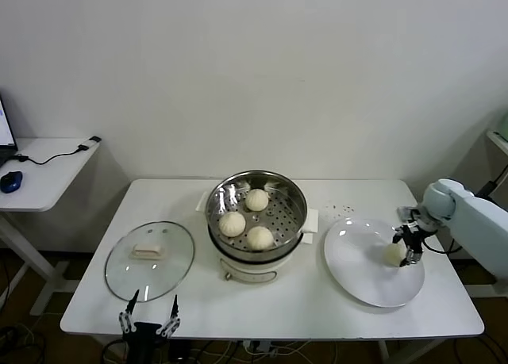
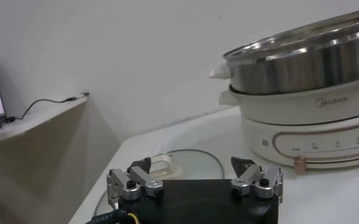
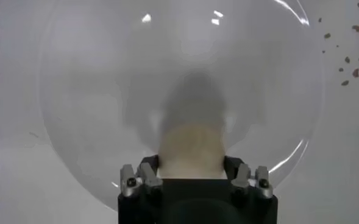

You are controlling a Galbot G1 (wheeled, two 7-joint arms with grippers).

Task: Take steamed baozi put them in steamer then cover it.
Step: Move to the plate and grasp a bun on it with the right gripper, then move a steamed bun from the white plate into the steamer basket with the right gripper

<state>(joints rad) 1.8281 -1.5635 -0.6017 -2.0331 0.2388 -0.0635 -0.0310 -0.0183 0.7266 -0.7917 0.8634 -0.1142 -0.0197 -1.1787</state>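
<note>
1. My right end effector [image 1: 409,247] is over the white plate [image 1: 357,269] near the right edge of the counter [image 1: 302,300], its fingers drawn in against the sides of the last bun [image 1: 394,254]. I judge this the moment of taking hold.
2. To do it well, I'd keep the squeeze light, since soft dough dents, then lift straight up before swinging toward the steamer [image 1: 256,212] at the middle of the counter.
3. Three buns [image 1: 232,224] already sit in the basket; the free spot looks to be on its right side, so I'd lower there and not onto the others.
4. My left end effector [image 1: 148,316] waits at the front edge, fingers apart, just in front of the glass lid [image 1: 150,259] lying flat toward the left edge.
5. Hard to make out: in the right wrist view the bun [image 3: 190,151] is half hidden behind my own fingers, so I cannot tell how deep the grip sits. The left wrist view shows only the steamer's outer wall [image 2: 301,67], nothing inside.
</note>
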